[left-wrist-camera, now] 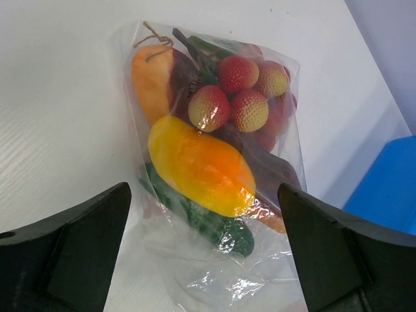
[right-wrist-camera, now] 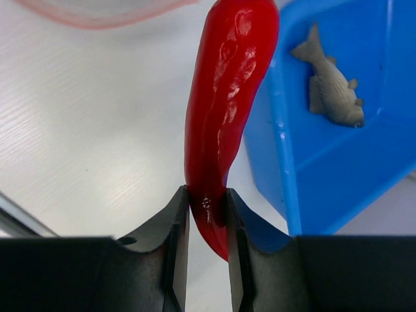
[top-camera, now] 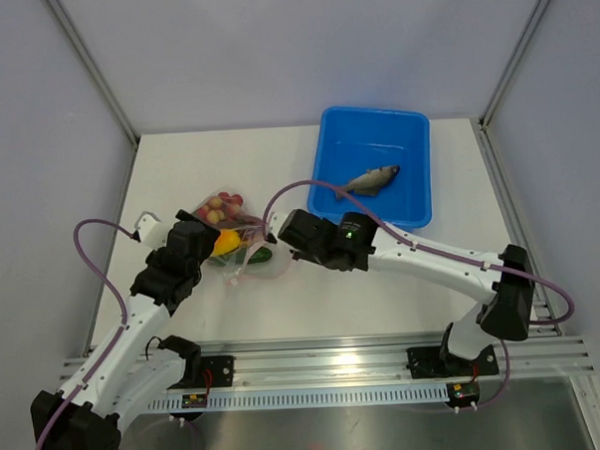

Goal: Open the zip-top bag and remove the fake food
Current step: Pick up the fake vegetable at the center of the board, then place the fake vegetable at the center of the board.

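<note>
1. Two fingers of the right gripper [right-wrist-camera: 207, 214] pinch the red pepper [right-wrist-camera: 227, 84] tightly, beside the blue tub [right-wrist-camera: 364, 169].
2. The left gripper [left-wrist-camera: 205, 195] is wide open above the zip-top bag [left-wrist-camera: 214, 276], holding nothing.
3. The bag lies on the table [left-wrist-camera: 58, 97]; the grey fish [right-wrist-camera: 331, 84] lies in the tub.

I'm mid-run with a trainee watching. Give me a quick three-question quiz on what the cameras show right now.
1. True or false: the grey fish lies inside the blue tub.
2. The right end effector is shut on: A) the fish, B) the red pepper, C) nothing.
3. Fill in: the left end effector, aimed at the zip-top bag, is ___ (open or shut).
Key: 1 true; 2 B; 3 open.
</note>
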`<state>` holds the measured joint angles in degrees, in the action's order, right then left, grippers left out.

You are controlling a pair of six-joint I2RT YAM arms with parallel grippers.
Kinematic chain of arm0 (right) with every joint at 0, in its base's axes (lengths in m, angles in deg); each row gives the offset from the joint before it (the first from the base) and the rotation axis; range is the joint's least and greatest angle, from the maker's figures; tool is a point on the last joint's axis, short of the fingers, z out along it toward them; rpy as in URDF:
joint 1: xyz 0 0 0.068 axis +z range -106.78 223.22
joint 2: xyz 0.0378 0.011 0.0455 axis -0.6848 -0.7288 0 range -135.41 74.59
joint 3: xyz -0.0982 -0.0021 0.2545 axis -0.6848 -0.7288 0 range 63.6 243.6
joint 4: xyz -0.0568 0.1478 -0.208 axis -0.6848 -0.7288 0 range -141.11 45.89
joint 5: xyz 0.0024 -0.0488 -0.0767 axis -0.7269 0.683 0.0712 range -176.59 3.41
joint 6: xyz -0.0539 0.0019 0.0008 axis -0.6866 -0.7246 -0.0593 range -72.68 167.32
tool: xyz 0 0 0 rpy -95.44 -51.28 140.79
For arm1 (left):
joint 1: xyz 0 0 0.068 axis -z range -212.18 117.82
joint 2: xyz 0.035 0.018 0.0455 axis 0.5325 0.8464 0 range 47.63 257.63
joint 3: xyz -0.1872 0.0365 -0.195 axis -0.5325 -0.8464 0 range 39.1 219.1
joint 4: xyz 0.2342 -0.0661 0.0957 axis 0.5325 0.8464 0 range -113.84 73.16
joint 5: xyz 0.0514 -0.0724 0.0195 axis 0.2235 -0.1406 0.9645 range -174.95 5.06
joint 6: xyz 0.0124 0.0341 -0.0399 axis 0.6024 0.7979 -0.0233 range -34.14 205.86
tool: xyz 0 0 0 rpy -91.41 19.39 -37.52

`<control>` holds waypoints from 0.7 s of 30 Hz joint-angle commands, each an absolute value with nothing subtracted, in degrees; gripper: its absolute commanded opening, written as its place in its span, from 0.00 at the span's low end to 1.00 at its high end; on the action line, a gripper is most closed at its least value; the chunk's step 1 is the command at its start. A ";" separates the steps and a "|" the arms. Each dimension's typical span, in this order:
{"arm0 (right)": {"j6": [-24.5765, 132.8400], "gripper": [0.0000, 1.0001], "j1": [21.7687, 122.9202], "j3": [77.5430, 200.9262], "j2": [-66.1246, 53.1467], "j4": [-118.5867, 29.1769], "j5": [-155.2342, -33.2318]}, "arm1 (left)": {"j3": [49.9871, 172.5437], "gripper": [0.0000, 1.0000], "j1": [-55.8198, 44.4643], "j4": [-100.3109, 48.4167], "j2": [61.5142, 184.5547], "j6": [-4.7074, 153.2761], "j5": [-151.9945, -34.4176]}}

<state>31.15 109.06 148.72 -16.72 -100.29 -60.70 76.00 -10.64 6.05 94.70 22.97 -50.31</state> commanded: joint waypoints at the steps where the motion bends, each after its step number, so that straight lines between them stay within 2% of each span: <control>1: 34.39 0.00 103.89 149.73 -13.91 -96.41 -57.68 | 75.22 0.99 -10.47 3.32 94.47 22.41 -51.45; 6: 35.80 0.00 97.28 149.91 -13.39 -90.00 -58.47 | 74.61 0.99 -10.47 3.32 93.51 21.27 -51.81; 11: 38.07 0.00 90.00 147.10 -13.03 -80.34 -53.55 | 73.55 0.99 -10.47 3.05 91.75 20.56 -51.81; 21: 43.19 0.00 78.65 153.15 -25.85 -75.58 -50.99 | 73.29 0.99 -10.47 3.23 90.70 20.47 -51.90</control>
<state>41.43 80.80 149.86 -22.27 -79.86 -53.05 73.34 -10.64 5.52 91.55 21.24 -51.82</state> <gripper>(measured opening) 0.309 0.988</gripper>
